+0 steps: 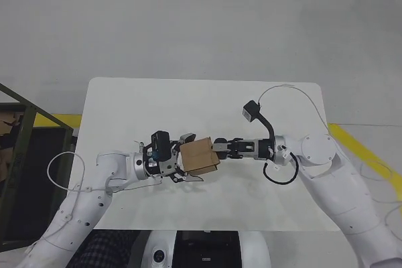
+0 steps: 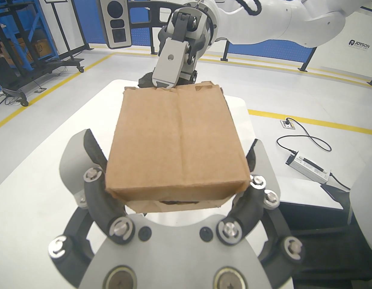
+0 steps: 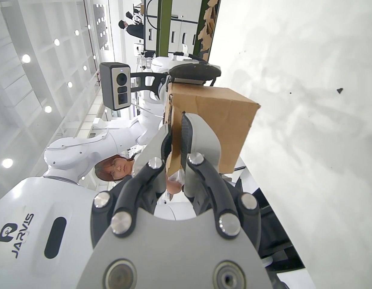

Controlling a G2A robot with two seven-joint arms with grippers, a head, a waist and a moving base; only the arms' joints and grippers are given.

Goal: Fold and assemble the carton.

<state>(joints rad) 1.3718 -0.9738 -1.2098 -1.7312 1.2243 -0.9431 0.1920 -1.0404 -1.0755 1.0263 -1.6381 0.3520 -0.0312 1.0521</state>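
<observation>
Over the middle of the white surface (image 1: 254,208), the left gripper (image 1: 185,158) is around the left end of the brown carton (image 1: 198,155), with its jaws wide open on both sides. On the carton's right, the right gripper (image 1: 218,148) pinches an edge, its jaws squeezed tight on the cardboard.

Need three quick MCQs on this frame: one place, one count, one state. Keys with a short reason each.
1. Where is the brown cardboard carton?
A) lying loose
B) held by right gripper only
C) on the floor
2. Cartons over the white table?
A) one
B) two
C) three
3. Right gripper's fingers?
A) wide open
B) shut empty
C) shut on a carton edge

1B: the left gripper's jaws are still open. 2A: one box there. 3C: cardboard pinched between them.
</observation>
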